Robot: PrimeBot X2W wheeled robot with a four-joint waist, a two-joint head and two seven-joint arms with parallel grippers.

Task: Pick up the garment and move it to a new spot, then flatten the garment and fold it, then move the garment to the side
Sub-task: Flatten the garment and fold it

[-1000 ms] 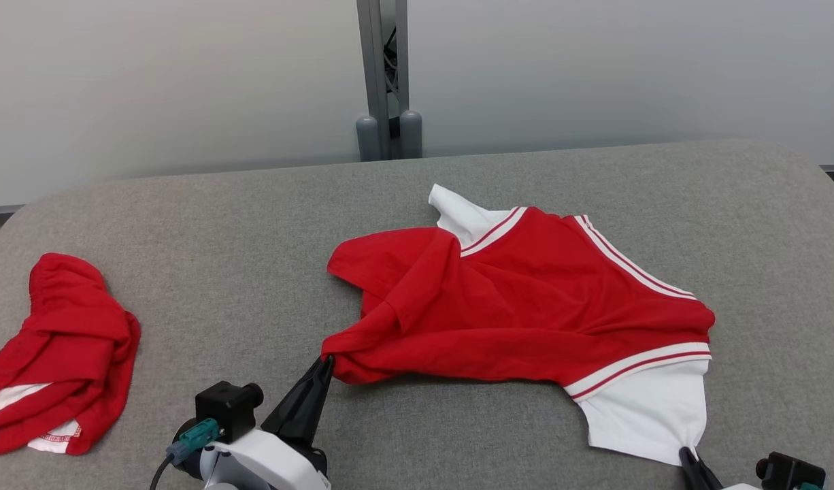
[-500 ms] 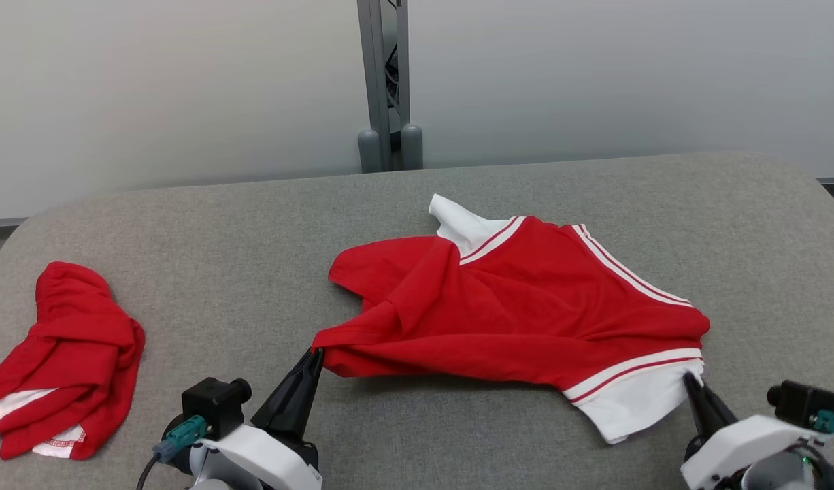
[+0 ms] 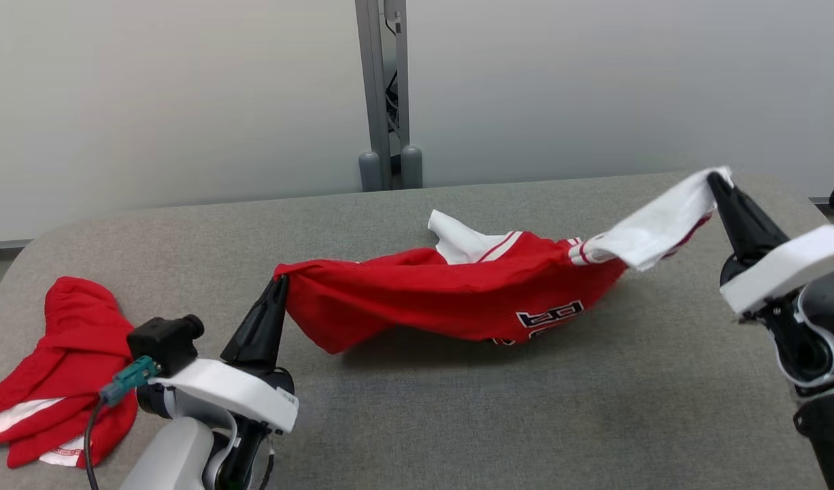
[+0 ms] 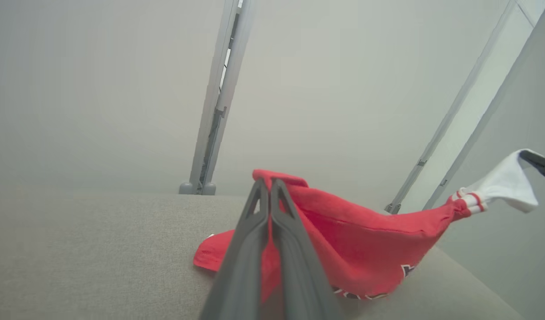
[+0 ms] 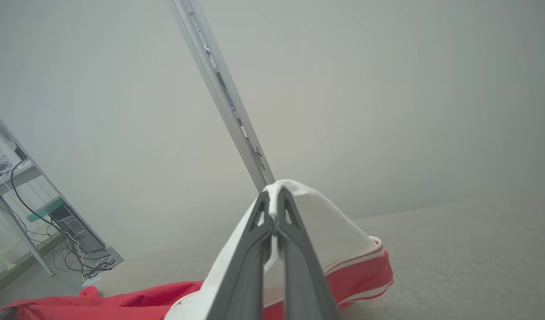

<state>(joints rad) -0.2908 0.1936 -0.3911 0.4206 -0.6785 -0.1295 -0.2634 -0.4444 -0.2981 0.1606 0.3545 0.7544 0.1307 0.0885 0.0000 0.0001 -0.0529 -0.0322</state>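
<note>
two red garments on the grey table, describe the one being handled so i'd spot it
On the grey fabric table, look mid-table: a red jersey with white sleeves hangs stretched between the left tool and right tool. Unlike the crumpled red garment at the table's left end, it is pinched at both ends and shows lettering.

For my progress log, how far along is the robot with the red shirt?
Done: both grips are made, left gripper on a red edge, right gripper on the white end. In hand: the shirt hangs between them, its middle sagging toward the table. Left: moving, flattening, folding, setting aside.
</note>
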